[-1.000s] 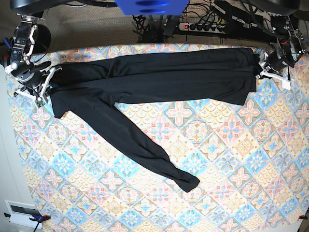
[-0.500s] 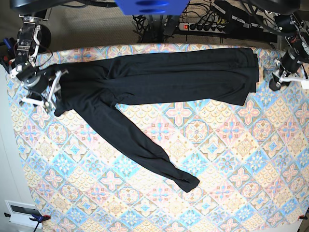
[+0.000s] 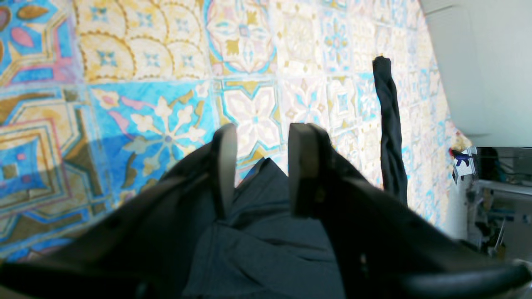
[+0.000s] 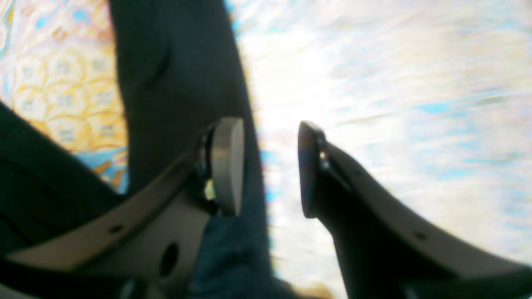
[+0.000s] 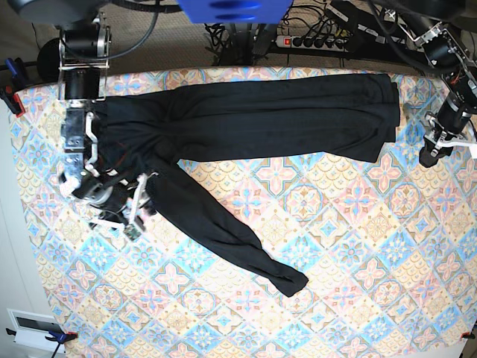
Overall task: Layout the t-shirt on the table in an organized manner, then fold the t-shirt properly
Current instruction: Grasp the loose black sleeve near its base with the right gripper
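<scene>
The black t-shirt [image 5: 261, 119] lies stretched along the far side of the table [image 5: 350, 246], and one long sleeve [image 5: 223, 224] runs diagonally toward the middle. My right gripper [image 5: 136, 212] hovers at the left where that sleeve leaves the body. In the right wrist view it [image 4: 270, 166] is open, with the sleeve [image 4: 174, 74] under its left finger and nothing between the jaws. My left gripper [image 5: 429, 154] is off the shirt's right edge. It [image 3: 262, 166] stands open over a black fold [image 3: 266, 232], and the sleeve [image 3: 388, 124] shows farther off.
A power strip [image 5: 313, 41] and cables lie behind the table's far edge. A white box [image 5: 33, 324] sits off the near left corner. A white wall [image 3: 478, 62] borders the table in the left wrist view.
Both grippers opened and let go of the shirt's ends. The right arm swung down to the sleeve's root, and the left arm drew back right of the shirt.
</scene>
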